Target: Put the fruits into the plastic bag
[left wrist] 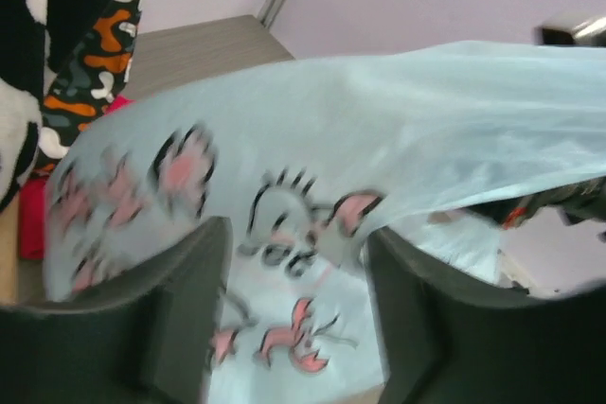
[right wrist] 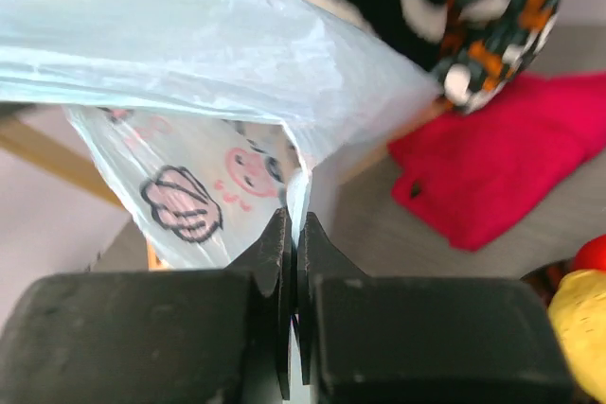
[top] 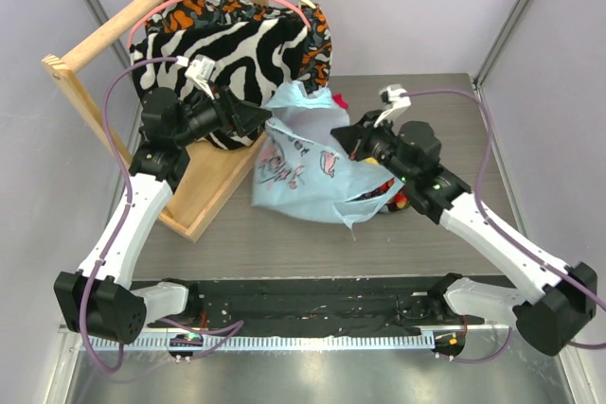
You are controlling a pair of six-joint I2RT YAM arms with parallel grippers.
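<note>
bag: plastic bag [top: 303, 172] held up.
right pincer [right wrist: 294, 262]: clamped on its edge.
left pincer [left wrist: 294, 328]: parted, bag just ahead.
fruits [right wrist: 579, 328]: apparently outside, all left to load.

The plastic bag [top: 303, 172] is thin, translucent and crinkled, the zebra-striped fabric [top: 237, 49] fuzzy, the red cloth [right wrist: 492, 158] matt.
</note>
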